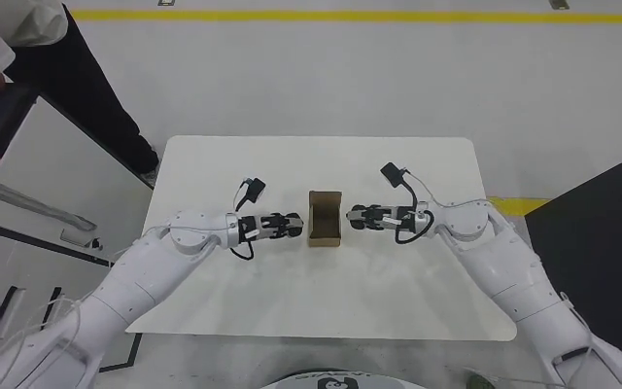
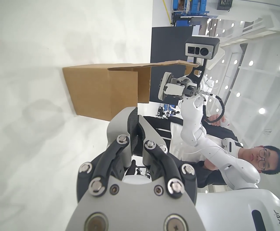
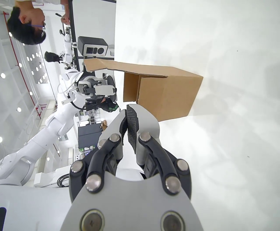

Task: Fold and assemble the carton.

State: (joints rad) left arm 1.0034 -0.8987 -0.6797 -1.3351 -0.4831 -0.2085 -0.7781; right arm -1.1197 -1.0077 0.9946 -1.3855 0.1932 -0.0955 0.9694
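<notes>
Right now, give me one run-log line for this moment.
carton: standing, top flaps open | left claw: shut, beside carton | right claw: shut, opposite side

Robotics lab or test hall, industrial in look. A white desk (image 1: 408, 292) stood on a pale open floor (image 1: 292, 78) marked with a yellow line (image 1: 340, 16). Behind it were rows of round ceiling lights (image 2: 251, 63), blue racking (image 2: 186, 6) and a black partition (image 2: 168, 43).
</notes>
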